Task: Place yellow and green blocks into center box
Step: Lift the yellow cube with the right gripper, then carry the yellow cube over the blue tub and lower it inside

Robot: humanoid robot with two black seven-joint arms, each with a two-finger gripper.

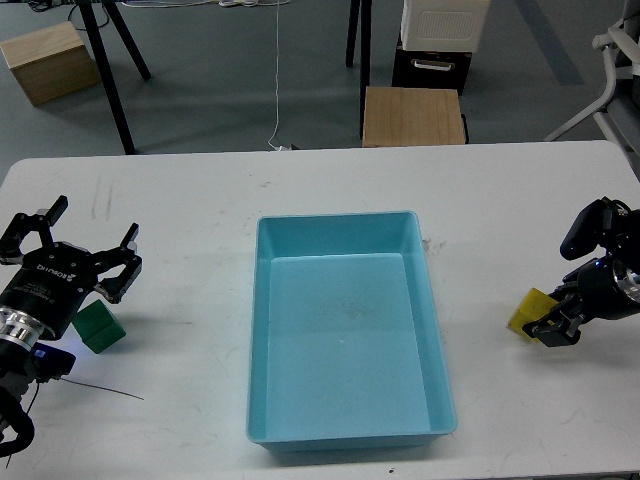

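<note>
Blue center box lies empty mid-tabletop; green block sits far left beneath the spread left hand, yellow block far right, pinched by the right hand.

A single head view was supplied. It looked forward and steeply downward from above the near edge of the white table, close enough that the tabletop spanned almost the full frame width. The light blue tray sat at centre, near the lower edge. The left arm's gripper entered at lower left, the right arm's gripper at the right edge. Beyond the table's far edge, grey floor filled the upper band. No second view was available for overlap.
</note>
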